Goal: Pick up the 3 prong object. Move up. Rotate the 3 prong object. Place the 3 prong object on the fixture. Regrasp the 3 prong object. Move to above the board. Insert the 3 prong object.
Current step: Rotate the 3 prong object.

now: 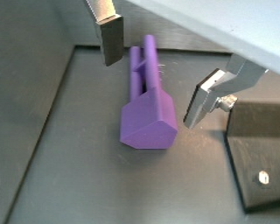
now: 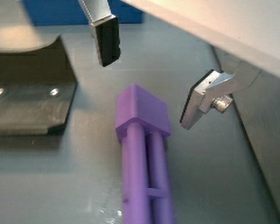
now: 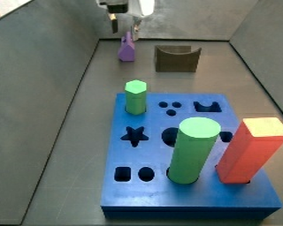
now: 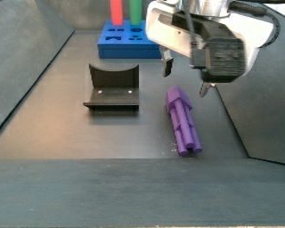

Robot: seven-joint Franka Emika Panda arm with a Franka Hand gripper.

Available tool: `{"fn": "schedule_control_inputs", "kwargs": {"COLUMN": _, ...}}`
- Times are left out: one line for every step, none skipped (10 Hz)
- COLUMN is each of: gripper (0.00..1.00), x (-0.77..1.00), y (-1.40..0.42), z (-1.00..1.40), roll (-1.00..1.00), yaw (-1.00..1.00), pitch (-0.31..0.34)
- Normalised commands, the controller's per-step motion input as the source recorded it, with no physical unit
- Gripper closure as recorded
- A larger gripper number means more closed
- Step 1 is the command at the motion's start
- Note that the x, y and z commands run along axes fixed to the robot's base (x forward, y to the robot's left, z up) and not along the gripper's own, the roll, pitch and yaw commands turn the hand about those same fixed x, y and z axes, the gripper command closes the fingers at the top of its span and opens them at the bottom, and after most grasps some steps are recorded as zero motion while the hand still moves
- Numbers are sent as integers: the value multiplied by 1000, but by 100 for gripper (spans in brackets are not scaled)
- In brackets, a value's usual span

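Observation:
The purple 3 prong object (image 1: pixel 146 101) lies flat on the grey floor, also seen in the other wrist view (image 2: pixel 143 149) and in both side views (image 3: pixel 127 48) (image 4: pixel 183 120). My gripper (image 1: pixel 157 80) is open and empty, hanging just above the object's blocky end, one finger on each side; it shows in a wrist view (image 2: pixel 152 80) and in the side views (image 4: pixel 187 76) (image 3: pixel 127 11). The dark fixture (image 4: pixel 111 87) stands beside the object, apart from it (image 3: pixel 176 58). The blue board (image 3: pixel 189 159) lies farther off.
On the board stand a green hexagonal peg (image 3: pixel 134 97), a tall green cylinder (image 3: pixel 194 150) and an orange-red block (image 3: pixel 253 148). Grey walls enclose the floor; one runs close along the purple object (image 4: pixel 258 107). The fixture's base plate shows in a wrist view (image 1: pixel 262 162).

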Motion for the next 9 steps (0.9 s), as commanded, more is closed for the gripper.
{"fn": "schedule_control_inputs", "kwargs": {"gripper": 0, "x": 40, "y": 3, "z": -62, "roll": 11, "yaw": 1000, "pitch": 3}}
{"fn": "schedule_control_inputs", "kwargs": {"gripper": 0, "x": 40, "y": 3, "z": -62, "roll": 12, "yaw": 1000, "pitch": 3}}
{"fn": "schedule_control_inputs", "kwargs": {"gripper": 0, "x": 40, "y": 3, "z": -62, "roll": 13, "yaw": 1000, "pitch": 3}}
{"fn": "schedule_control_inputs", "kwargs": {"gripper": 0, "x": 40, "y": 3, "z": -62, "roll": 14, "yaw": 1000, "pitch": 3}}
{"fn": "schedule_control_inputs", "kwargs": {"gripper": 0, "x": 40, "y": 2, "z": -62, "roll": 17, "yaw": 1000, "pitch": 4}}
{"fn": "schedule_control_inputs", "kwargs": {"gripper": 0, "x": 40, "y": 2, "z": -61, "roll": 20, "yaw": 1000, "pitch": 5}}
{"fn": "schedule_control_inputs", "kwargs": {"gripper": 0, "x": 40, "y": 2, "z": -61, "roll": 26, "yaw": 1000, "pitch": 6}}
{"fn": "schedule_control_inputs", "kwargs": {"gripper": 0, "x": 40, "y": 2, "z": -61, "roll": 30, "yaw": 1000, "pitch": 7}}
{"fn": "schedule_control_inputs", "kwargs": {"gripper": 0, "x": 40, "y": 2, "z": -61, "roll": 32, "yaw": 718, "pitch": 7}}
